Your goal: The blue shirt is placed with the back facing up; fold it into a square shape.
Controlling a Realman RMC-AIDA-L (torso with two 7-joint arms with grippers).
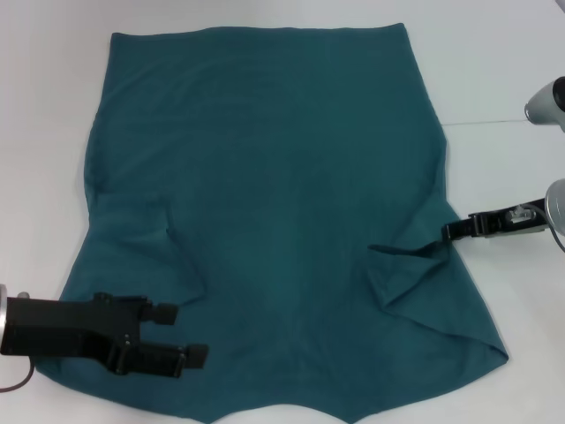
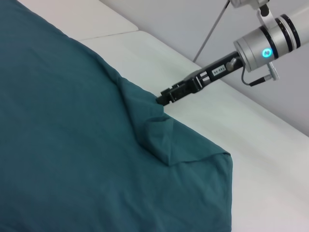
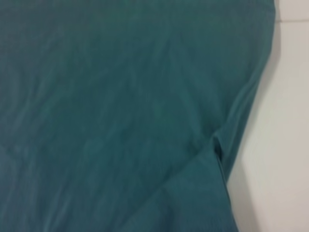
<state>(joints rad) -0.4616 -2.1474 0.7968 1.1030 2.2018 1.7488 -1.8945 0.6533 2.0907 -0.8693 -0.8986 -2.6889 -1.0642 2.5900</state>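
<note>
White tabletop (image 1: 494, 79): our blue shirt (image 1: 265, 177) lies unfolded; right gripper (image 1: 452, 230) clenched on its sleeve edge at frame right, left gripper (image 1: 181, 334) released, lower left; folding all remains.

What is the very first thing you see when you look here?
The big blue shirt jumps out first, spread flat and covering most of the white table. Next is the left gripper, black, over the shirt's near left corner with its fingers apart. Then the right gripper at the shirt's right edge, its tip against a bunched fold by the sleeve.
</note>
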